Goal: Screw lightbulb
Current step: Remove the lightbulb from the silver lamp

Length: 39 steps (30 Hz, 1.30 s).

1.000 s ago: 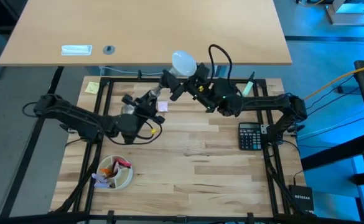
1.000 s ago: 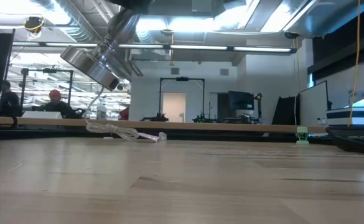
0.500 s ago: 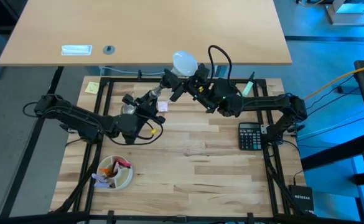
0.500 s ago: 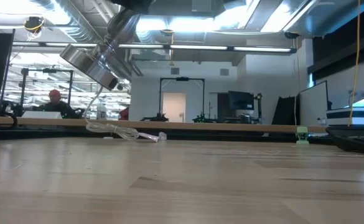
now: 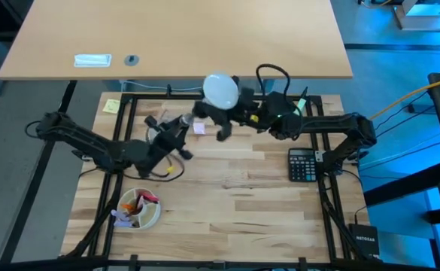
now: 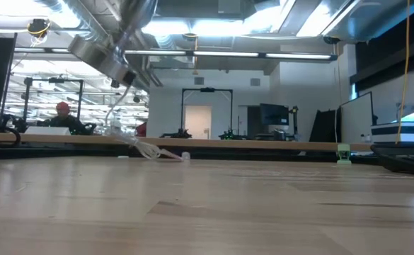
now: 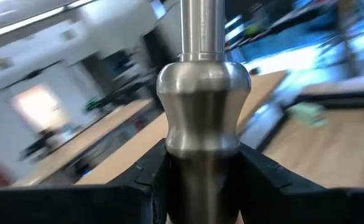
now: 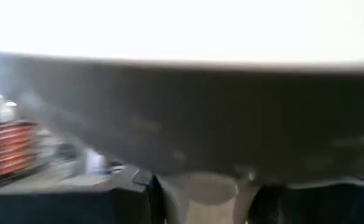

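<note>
The lightbulb (image 5: 221, 89), a white frosted globe, is up in the air above the table's far middle, and my right gripper (image 5: 215, 119) is shut on it from the right. In the right wrist view the lightbulb's globe (image 8: 182, 25) fills the top. My left gripper (image 5: 176, 129) is shut on a silvery stand (image 6: 97, 51), which is lifted and tilted. The stand's clear cord (image 6: 144, 149) hangs down to the table. I cannot tell whether the bulb and the stand are joined. My left gripper pinches the stand's silvery stem (image 7: 197, 155), just below its bulge, between its two fingers, which lie across the stem. The stand is lifted clear of the table and tilted. My right gripper has the bulb's narrow neck (image 8: 200, 193) between its two fingers, below the globe. The bulb is clear of the table.
A black calculator (image 5: 304, 164) lies at the right. A bowl (image 5: 138, 208) with small items sits near left. A yellow note (image 5: 111, 105) and a pink note (image 5: 199, 128) lie on the far part. A second table (image 5: 174, 38) stands beyond.
My right gripper has shut on the bulb's neck and shifted toward the table's left and near edge, the bulb going with it. My left gripper has moved up a little with the stand, whose flared base has risen and whose cord has been dragged along the table.
</note>
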Tool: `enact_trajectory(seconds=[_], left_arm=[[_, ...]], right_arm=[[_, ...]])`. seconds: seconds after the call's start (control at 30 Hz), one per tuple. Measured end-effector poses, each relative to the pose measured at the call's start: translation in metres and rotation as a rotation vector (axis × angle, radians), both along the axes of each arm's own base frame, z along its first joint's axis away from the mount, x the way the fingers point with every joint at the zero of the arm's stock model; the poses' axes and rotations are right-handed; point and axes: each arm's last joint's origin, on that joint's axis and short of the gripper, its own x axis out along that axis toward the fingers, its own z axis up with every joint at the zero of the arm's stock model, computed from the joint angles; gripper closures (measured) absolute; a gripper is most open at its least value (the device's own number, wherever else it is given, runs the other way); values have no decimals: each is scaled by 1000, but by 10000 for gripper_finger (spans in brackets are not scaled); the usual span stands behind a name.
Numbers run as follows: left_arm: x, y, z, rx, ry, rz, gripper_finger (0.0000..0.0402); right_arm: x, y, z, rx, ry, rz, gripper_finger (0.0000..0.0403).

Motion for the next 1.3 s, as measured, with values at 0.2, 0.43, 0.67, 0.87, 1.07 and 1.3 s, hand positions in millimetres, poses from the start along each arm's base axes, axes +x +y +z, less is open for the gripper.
enact_trajectory(seconds=[0.2,0.43,0.67,0.87,1.07,1.3], left_arm=[[-19,-7,9,-72,-32,-414,278],[-24,6,6,-329,-35,-853,278],[-22,13,4,-387,-26,-907,278],[-22,16,4,-367,-37,-835,278],[-23,17,8,-343,-80,-745,278],[-31,15,13,-314,-115,-627,278]], right_arm=[[-11,12,6,-239,42,396,259],[-14,20,1,-331,87,644,262],[-13,20,-2,-336,100,679,262],[-10,18,-3,-214,138,561,212],[-9,14,-6,-177,184,486,80],[-30,11,-1,-145,336,304,18]])
